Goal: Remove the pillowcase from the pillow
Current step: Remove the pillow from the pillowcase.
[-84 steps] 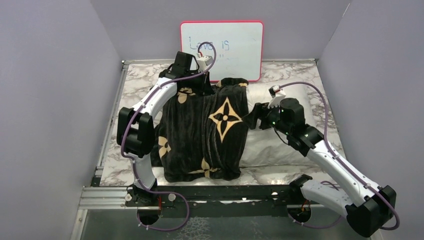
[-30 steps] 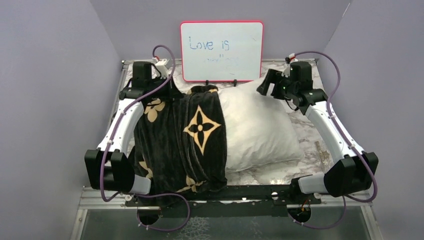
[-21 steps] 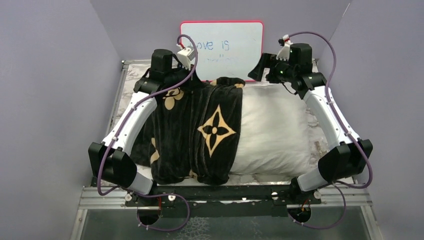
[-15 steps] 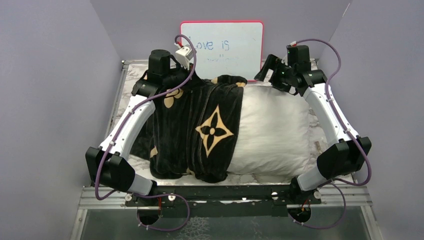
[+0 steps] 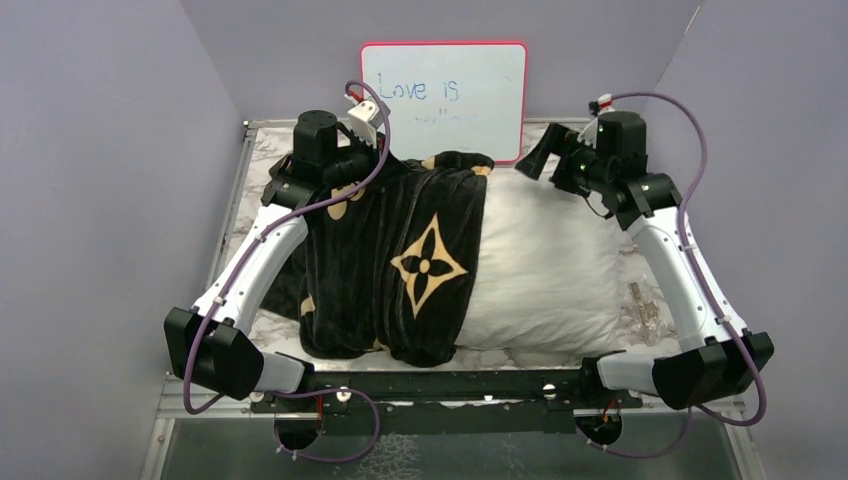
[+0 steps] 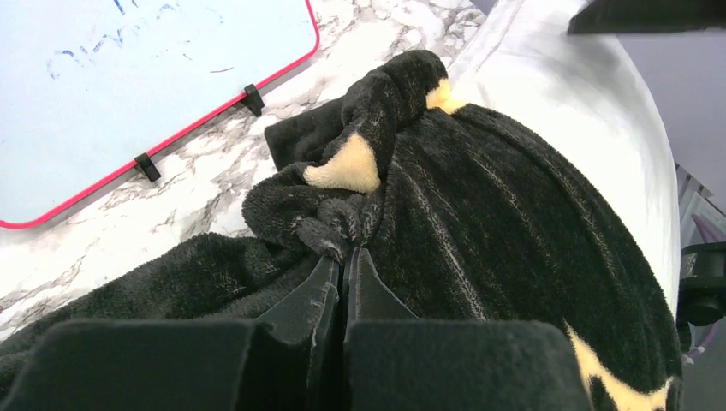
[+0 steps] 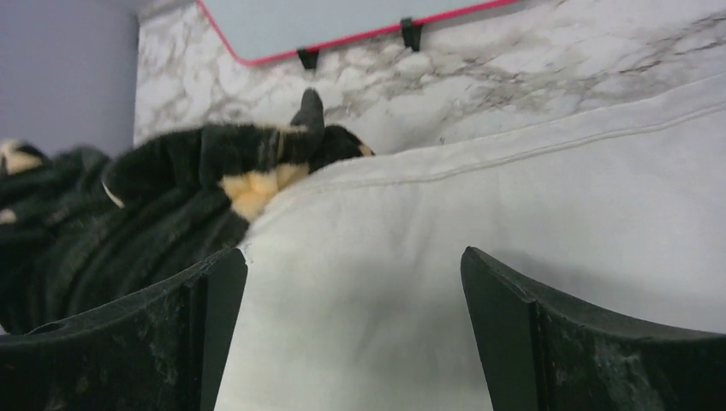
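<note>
The black pillowcase with tan flower motifs covers the left half of the white pillow, which lies flat on the table. My left gripper is at the far edge and shut on a bunched fold of the pillowcase; its fingertips are pressed together in the fabric. My right gripper hangs open over the pillow's far right corner. In the right wrist view its fingers stand wide apart above the bare pillow, with nothing between them, and the pillowcase lies to the left.
A pink-framed whiteboard leans against the back wall just behind both grippers. Purple walls close in the marble table on the left, right and back. A metal rail with the arm bases runs along the near edge.
The pillow still lies flat. My left gripper has lifted the pillowcase edge higher. My right gripper has opened wider and drawn back to the right.
</note>
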Tool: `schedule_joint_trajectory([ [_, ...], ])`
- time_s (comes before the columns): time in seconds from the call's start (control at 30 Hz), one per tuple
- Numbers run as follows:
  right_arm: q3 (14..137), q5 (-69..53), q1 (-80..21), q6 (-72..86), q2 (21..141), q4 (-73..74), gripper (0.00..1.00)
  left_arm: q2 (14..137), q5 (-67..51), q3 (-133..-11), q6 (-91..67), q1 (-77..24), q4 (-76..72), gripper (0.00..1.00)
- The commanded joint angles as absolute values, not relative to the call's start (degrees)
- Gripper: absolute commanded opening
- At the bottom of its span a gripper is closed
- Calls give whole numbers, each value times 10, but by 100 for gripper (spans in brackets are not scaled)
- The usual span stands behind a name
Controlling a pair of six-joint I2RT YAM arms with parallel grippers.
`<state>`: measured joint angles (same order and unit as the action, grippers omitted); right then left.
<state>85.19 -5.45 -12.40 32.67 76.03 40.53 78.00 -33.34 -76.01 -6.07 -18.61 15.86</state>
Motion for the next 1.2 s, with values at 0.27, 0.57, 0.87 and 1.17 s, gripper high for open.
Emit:
schedule_joint_trajectory([
  [0.27,597,-432,-128,-131,686,90,100,741,-352,-756,-69,-187,54,0],
  [0.57,754,-582,-128,-506,733,385,100,750,-353,-763,-68,-187,61,0],
  [0.87,838,-556,-128,-618,761,610,99,754,-346,-777,-53,-187,76,0],
  [1.17,740,-417,-146,-496,813,478,96,758,-369,-769,-78,-187,50,0],
])
